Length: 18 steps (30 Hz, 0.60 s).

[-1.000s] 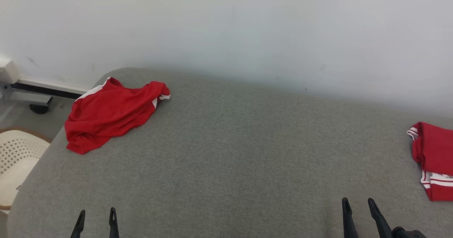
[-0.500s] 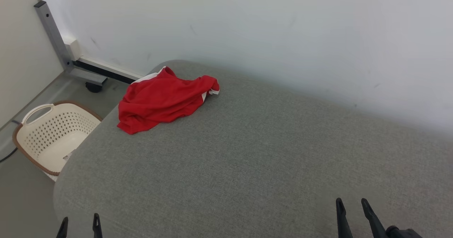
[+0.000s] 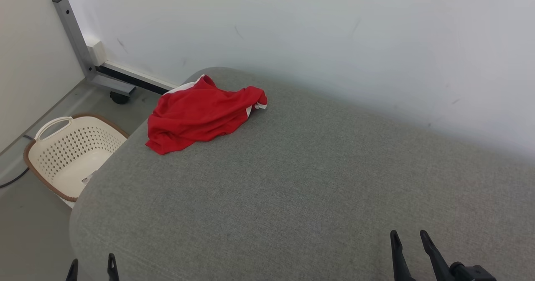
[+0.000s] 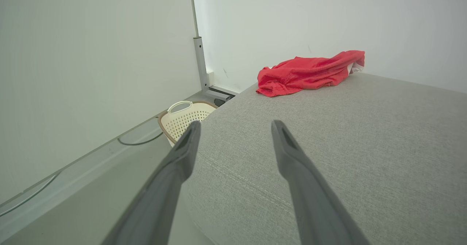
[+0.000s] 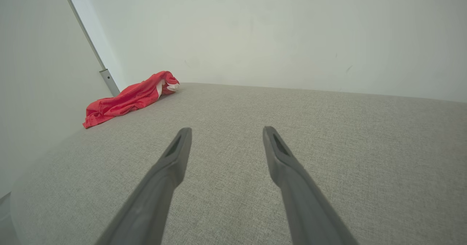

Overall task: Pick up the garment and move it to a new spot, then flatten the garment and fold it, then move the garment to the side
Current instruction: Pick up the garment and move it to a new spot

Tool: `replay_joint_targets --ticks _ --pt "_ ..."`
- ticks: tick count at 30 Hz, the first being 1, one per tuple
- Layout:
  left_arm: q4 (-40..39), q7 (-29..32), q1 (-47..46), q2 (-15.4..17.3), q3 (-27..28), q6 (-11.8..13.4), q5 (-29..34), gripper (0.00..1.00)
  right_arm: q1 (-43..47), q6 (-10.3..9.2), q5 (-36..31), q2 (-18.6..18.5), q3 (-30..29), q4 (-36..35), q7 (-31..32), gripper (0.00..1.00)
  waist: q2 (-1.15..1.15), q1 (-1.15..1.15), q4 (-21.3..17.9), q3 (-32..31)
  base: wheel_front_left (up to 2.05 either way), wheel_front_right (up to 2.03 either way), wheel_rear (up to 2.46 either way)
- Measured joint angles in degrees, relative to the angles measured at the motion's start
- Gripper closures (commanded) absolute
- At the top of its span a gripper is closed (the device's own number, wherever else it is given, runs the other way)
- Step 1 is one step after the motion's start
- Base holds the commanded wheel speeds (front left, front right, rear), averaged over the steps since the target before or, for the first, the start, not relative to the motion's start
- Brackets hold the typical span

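Observation:
A red garment point(image 3: 200, 113) with white trim lies crumpled at the far left corner of the grey padded table point(image 3: 301, 180). In the left wrist view the garment point(image 4: 310, 72) lies far ahead, and in the right wrist view the garment point(image 5: 129, 97) is at the far left. My left gripper point(image 3: 92, 264) stands open at the table's near left edge, nothing between its fingers. My right gripper point(image 3: 408, 241) is open over the near right of the table, empty as well. Both are far from the garment.
A cream perforated laundry basket point(image 3: 69, 155) with a brown rim sits on the floor left of the table. A grey metal post point(image 3: 75, 38) and its wheeled base stand by the wall behind it. A white wall runs close behind the table.
The head camera has swung to the left: the basket and floor have come into view and a second red garment at the right has gone out of the picture. Both grippers stay open.

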Motion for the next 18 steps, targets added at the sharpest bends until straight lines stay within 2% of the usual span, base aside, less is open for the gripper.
replay_joint_targets --ticks 5,8,12,18 --pt "1.68 0.0 -2.61 0.19 0.54 -0.7 -1.87 0.0 0.23 0.0 -0.29 0.01 0.11 -0.24 0.0 0.0 0.0 0.0 -0.74 -0.43 0.0 0.0 0.0" --pt "3.15 0.0 -6.2 1.35 1.26 -1.3 -3.11 0.0 -0.72 0.0 -0.69 0.0 0.48 -0.48 0.0 0.0 0.0 0.0 -1.93 -0.4 0.0 0.0 0.0" --pt "5.16 0.32 -12.77 4.25 2.07 -2.11 -5.05 0.0 -5.58 0.0 -1.42 0.04 1.78 -1.72 0.0 0.0 0.0 0.0 -4.2 0.35 0.0 0.0 0.0" --pt "8.2 1.79 -25.76 10.37 3.5 -3.01 -6.82 0.0 -12.45 0.0 -2.27 0.05 5.47 -3.37 -0.01 0.0 0.0 0.0 -8.17 3.93 0.0 0.0 0.0"
